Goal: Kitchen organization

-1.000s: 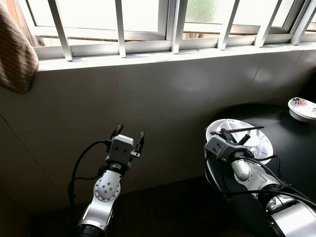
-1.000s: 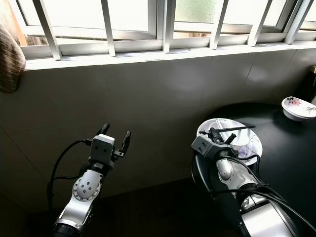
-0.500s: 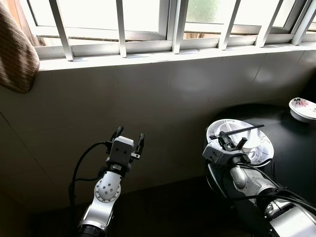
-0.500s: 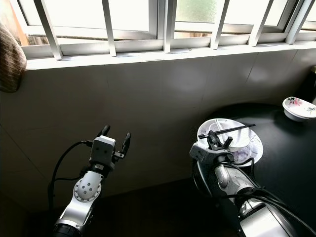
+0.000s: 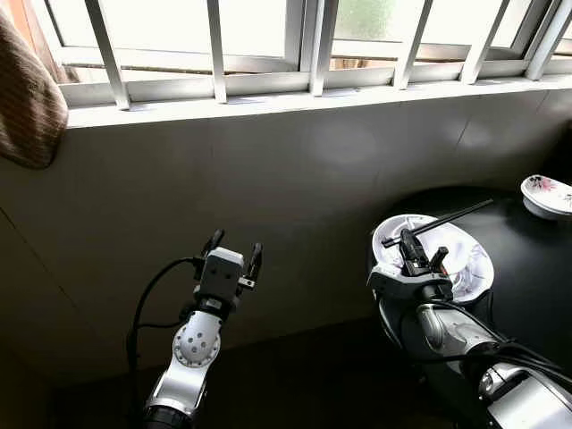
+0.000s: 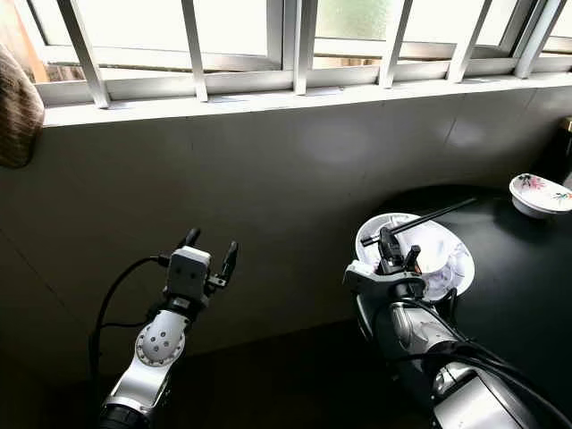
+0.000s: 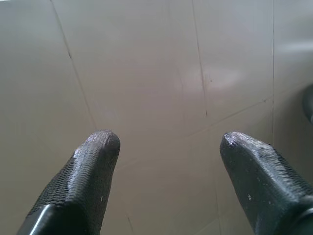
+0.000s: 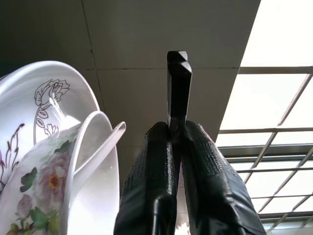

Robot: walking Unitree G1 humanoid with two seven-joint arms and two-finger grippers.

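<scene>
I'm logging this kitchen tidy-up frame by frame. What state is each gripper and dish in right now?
Left gripper: open, empty, facing the tiled wall.
Right gripper: shut on chopsticks.
Chopsticks: lifted, angled above the plate.
Plate: on the black table, holding a bowl and white spoon.
Small floral bowl: upright, set apart on the table.

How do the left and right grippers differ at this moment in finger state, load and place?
The left gripper is open, fingers spread with nothing between them; the right gripper is shut on two chopsticks. The left gripper hangs before the tiled wall, while the right gripper is at the white plate on the dark table. Both have black fingers on silver arms.
</scene>
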